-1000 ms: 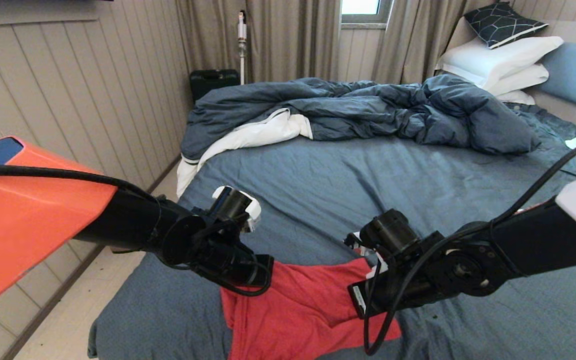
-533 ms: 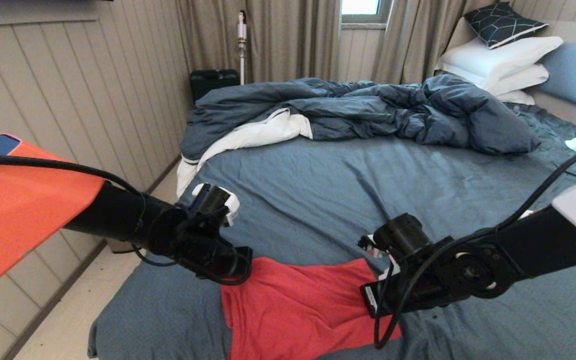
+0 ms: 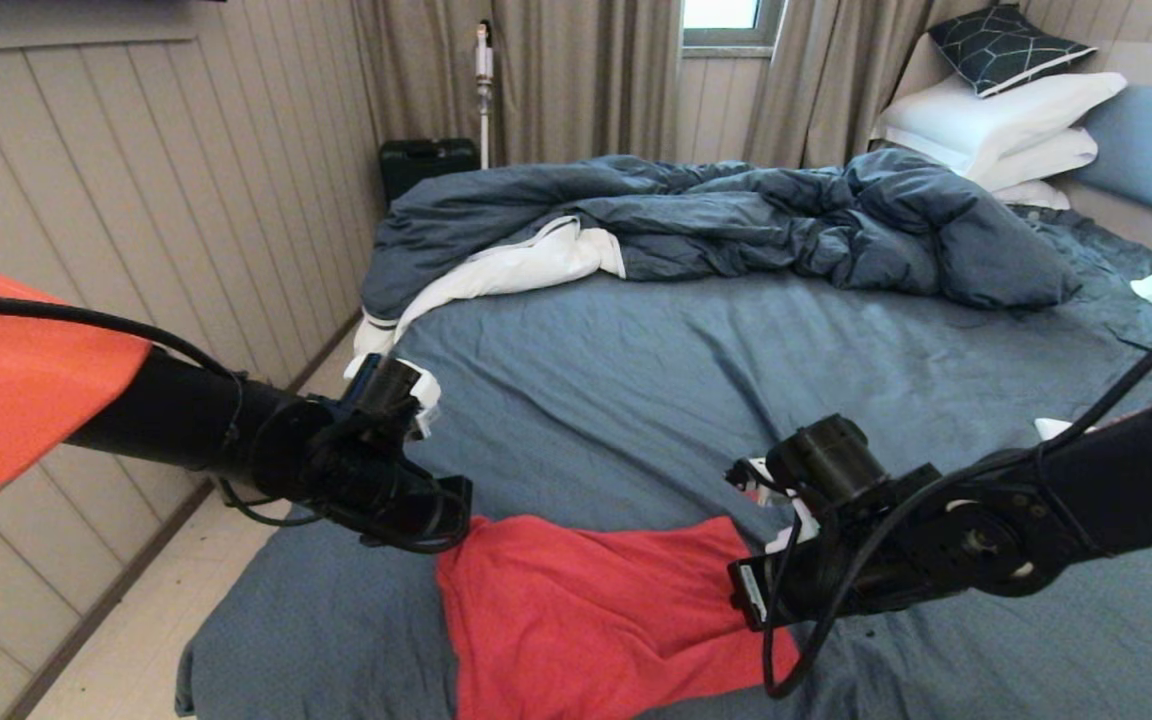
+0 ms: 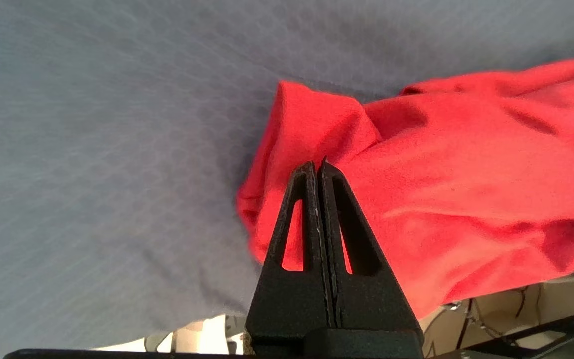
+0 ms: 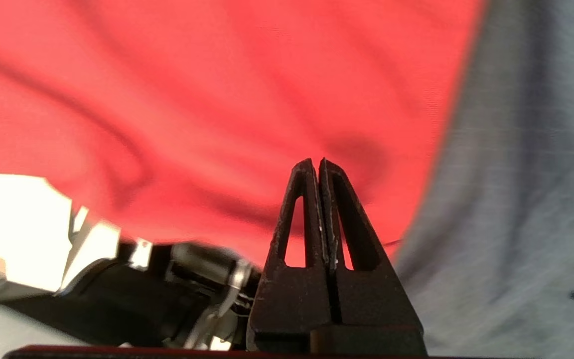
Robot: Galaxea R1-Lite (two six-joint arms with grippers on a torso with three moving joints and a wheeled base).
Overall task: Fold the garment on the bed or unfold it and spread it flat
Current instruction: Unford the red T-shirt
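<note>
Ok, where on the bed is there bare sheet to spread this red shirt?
The widest bare sheet lies between the rumpled duvet and the T-shirt. A narrower strip runs beside the left gripper toward the bed's edge. Crowded: the far side under the duvet and pillows.

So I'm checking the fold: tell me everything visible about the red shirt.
The red soft-knit T-shirt lies near the foot of the slate-blue bed sheet, plain side up, gently wrinkled, no print showing. The left gripper and right gripper, jaws shut, each pinch a far corner, stretching that edge between them.
</note>
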